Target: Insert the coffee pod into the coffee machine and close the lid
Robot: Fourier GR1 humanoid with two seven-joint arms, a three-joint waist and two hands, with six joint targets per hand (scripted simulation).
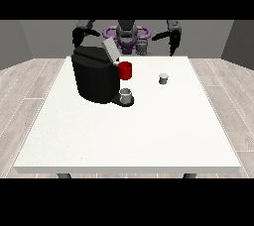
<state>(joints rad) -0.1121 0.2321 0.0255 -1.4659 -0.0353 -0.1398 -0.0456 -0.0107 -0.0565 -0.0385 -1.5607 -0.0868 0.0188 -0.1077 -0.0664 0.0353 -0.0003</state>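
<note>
**Grey pod still out, lid still up**

Grey coffee pod (163,78) sits upright on the white table (129,136), long axis vertical, below and just inward of the hand at the view's right (173,40), well apart. I judge nothing done: coffee machine (93,77) lid (110,49) tilted open. Both that hand and the hand at the view's left (78,36) hold nothing; finger spread I cannot tell.

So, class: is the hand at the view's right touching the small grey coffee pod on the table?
Apart. The front view shows the hand at the view's right raised near the table's far edge, with bare white table between it and the coffee pod.
</note>
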